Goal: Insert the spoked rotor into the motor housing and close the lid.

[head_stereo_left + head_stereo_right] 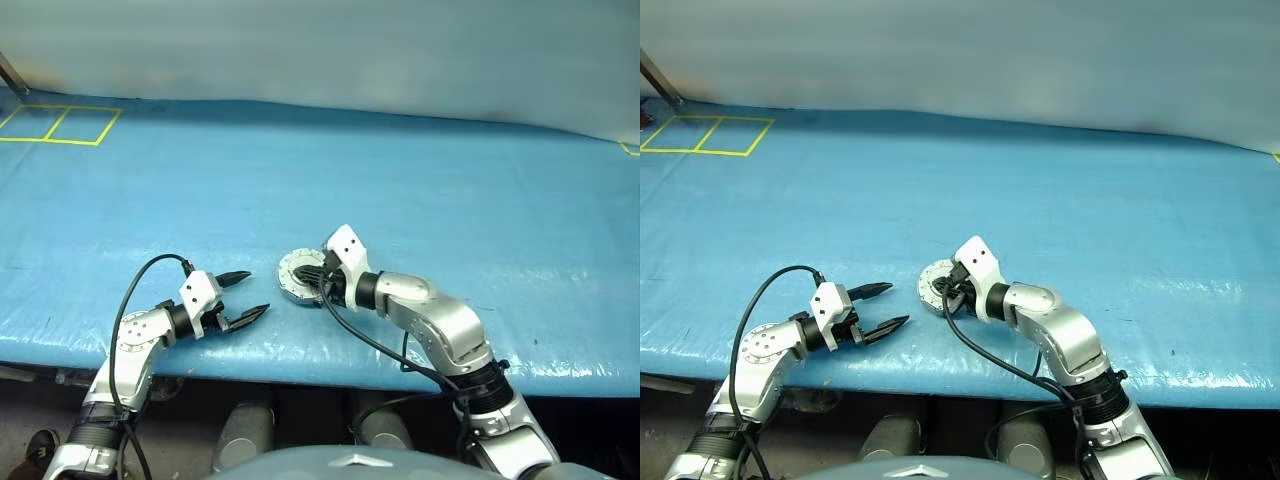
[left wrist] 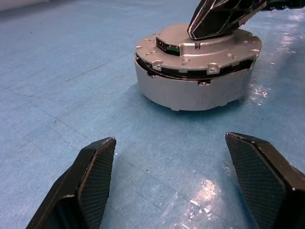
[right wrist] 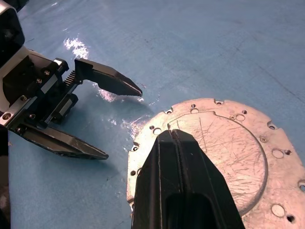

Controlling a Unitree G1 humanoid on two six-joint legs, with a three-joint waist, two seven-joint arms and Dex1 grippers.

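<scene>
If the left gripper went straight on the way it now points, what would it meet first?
Probably the motor housing, its lid already on top: it sits dead ahead between the left gripper's open jaws, bare blue table before it. The shut right gripper rests on that lid.

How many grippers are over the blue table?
2: the left gripper open beside the motor housing; the right gripper, shut, above its lid.

A table (image 1: pixel 420 190) covered in a blue sheet carries 1 round silver motor housing (image 2: pixel 193 90) near its front edge, with the silvery lid (image 3: pixel 238 148) sitting on top of it. Yellow tape squares (image 1: pixel 60 125) mark the sheet's far left corner.
</scene>
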